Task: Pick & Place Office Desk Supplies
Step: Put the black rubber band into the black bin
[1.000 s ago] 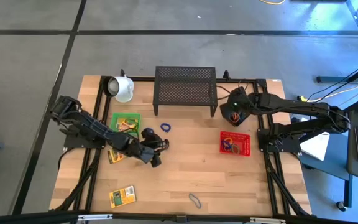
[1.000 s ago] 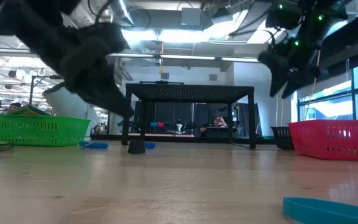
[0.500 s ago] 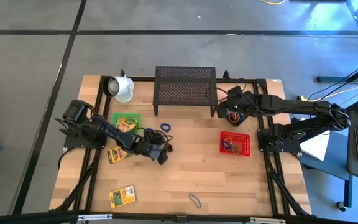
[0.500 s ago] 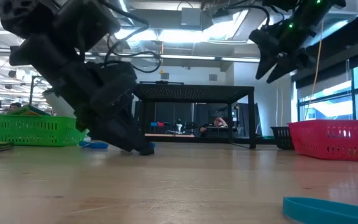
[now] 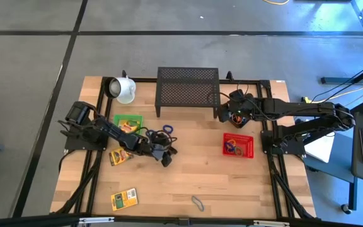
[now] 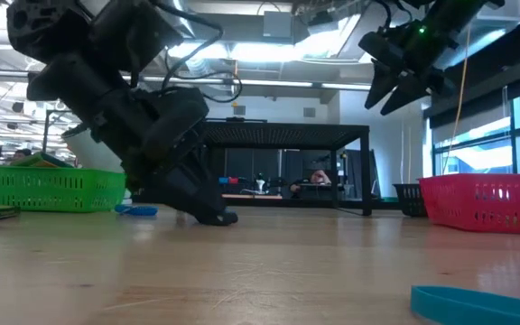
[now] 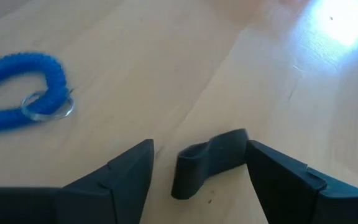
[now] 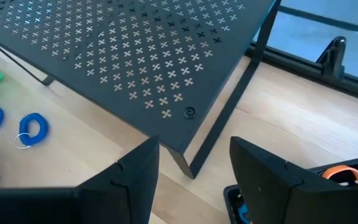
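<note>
My left gripper (image 5: 166, 157) (image 7: 201, 148) is open and low at the table's middle, tips at the wood in the low view (image 6: 213, 215). A small black clip (image 7: 207, 163) lies flat on the table between its fingers. A blue coil band (image 7: 23, 102) (image 5: 167, 129) with a metal ring lies just beyond. My right gripper (image 5: 222, 113) (image 8: 194, 146) is open and raised (image 6: 394, 90) by the black mesh rack's (image 5: 188, 91) right front corner. Crayon boxes (image 5: 120, 156) (image 5: 124, 199) and a grey band (image 5: 197, 203) lie on the table. My left gripper comes down slanting from the table's left, with one finger on each side of the black clip. The clip's one end (image 7: 238, 142) lies close against one finger (image 7: 272, 171); whether they touch, I cannot tell. The clip rests on the table.
A green basket (image 5: 126, 124) holds items left of centre, and a red basket (image 5: 238, 145) holds bands on the right. A small dark bin with orange bands (image 8: 340, 174) sits under my right arm. A white mug (image 5: 123, 89) lies at the far left. Bare wood spreads along the near side.
My left gripper has moved toward the table's right and come down to the wood, so its open fingers now stand around the black clip. My right gripper has shifted left toward the rack's corner and a little up.
</note>
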Controlling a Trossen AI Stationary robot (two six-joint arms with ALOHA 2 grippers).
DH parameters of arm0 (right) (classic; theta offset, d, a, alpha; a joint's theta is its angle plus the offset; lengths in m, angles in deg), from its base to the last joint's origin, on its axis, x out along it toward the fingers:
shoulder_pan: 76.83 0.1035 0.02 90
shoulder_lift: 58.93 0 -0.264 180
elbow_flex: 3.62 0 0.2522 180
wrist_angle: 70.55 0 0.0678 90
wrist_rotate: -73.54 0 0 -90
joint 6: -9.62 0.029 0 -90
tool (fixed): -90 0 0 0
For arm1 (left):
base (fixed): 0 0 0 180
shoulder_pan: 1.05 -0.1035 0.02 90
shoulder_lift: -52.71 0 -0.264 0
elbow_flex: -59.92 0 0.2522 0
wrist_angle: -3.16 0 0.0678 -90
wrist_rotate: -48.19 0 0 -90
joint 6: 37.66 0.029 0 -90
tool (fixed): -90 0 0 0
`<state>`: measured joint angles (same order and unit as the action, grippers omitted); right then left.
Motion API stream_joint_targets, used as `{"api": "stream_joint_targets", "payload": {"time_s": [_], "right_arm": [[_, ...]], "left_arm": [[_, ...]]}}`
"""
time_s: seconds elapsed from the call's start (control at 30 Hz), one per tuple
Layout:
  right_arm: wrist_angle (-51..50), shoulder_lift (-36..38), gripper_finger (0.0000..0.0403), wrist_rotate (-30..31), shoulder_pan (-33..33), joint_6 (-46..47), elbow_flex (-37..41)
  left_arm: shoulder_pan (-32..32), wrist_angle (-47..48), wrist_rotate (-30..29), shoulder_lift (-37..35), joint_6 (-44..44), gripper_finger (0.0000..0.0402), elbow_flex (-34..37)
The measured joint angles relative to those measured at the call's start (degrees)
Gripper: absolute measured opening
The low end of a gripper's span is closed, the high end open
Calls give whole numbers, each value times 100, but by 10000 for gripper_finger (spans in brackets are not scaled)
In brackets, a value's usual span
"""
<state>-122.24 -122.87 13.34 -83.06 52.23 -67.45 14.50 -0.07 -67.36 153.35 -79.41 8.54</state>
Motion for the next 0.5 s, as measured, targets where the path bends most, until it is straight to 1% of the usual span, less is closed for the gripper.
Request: {"api": "stream_joint_targets", "payload": {"time_s": [0.17,0.3,0.4,0.5], "right_arm": [[4,0,199,169,75,-1,0],[22,0,199,234,109,-2,0],[24,0,199,237,111,6,0],[46,-48,199,319,111,109,0]], "left_arm": [[51,-12,54,159,794,249,-9],[103,-20,-11,227,956,242,-15],[148,-1,-26,234,956,207,-15],[184,-13,50,241,952,147,-15]]}}
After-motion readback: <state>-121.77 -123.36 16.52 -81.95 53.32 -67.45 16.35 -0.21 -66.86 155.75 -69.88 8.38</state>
